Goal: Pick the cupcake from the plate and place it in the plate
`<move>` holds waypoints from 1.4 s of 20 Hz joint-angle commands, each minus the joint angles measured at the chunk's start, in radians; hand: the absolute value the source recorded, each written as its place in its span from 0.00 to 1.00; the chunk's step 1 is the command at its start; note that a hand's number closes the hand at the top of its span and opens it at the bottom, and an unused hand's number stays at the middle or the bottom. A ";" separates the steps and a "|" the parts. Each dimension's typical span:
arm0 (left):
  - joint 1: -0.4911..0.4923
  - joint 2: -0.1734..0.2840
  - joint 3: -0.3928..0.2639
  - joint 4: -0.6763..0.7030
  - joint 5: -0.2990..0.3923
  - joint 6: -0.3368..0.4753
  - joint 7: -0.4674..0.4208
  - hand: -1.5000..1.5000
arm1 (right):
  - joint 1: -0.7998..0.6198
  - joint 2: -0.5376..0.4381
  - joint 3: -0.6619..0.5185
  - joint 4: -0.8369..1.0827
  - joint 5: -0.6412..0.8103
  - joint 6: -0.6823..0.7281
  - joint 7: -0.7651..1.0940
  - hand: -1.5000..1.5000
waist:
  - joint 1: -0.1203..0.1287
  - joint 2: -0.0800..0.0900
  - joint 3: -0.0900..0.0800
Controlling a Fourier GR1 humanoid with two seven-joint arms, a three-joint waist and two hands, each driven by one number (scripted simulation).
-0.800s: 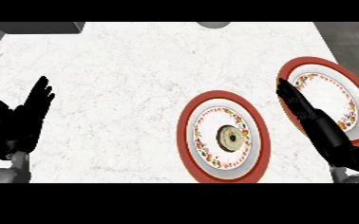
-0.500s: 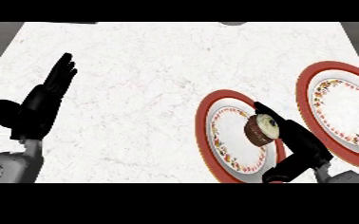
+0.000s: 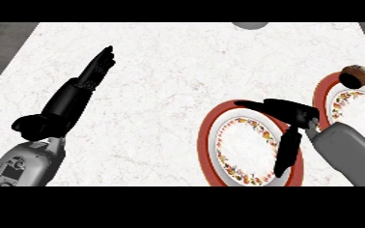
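cupcake (image 3: 352, 75): on far-right plate (image 3: 322, 96), at its upper rim | right hand (image 3: 288, 118): fingers spread, grasping nothing, over near plate (image 3: 214, 145), cupcake up-right of it, apart | left hand (image 3: 75, 96): fingers straight, at left

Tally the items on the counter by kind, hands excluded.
Plates: 2, a near plate under the right hand, and a far plate cut by the right edge.
Cupcakes: 1, the cupcake at the far plate's top rim.
Grey object: 1, a grey object at the counter's far edge, too cropped to identify.
Total: 4
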 commanded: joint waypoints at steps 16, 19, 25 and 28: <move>0.020 -0.010 0.051 0.007 -0.037 -0.015 -0.025 0.50 | -0.574 0.414 -0.001 0.608 -0.239 0.505 0.603 0.00 | -0.090 -0.023 0.004; 0.039 -0.012 0.059 -0.015 -0.039 -0.017 0.000 0.50 | -0.595 0.409 0.023 0.630 -0.173 0.523 0.584 0.00 | -0.094 -0.023 0.005; 0.071 -0.016 0.072 -0.060 -0.037 -0.043 0.027 0.50 | -0.687 0.429 -0.031 0.795 -0.132 0.541 0.569 0.00 | -0.091 -0.022 0.005; 0.066 -0.017 0.092 0.009 -0.057 -0.065 -0.034 0.50 | -0.670 0.443 -0.025 0.841 -0.068 0.534 0.501 0.00 | -0.092 -0.018 0.005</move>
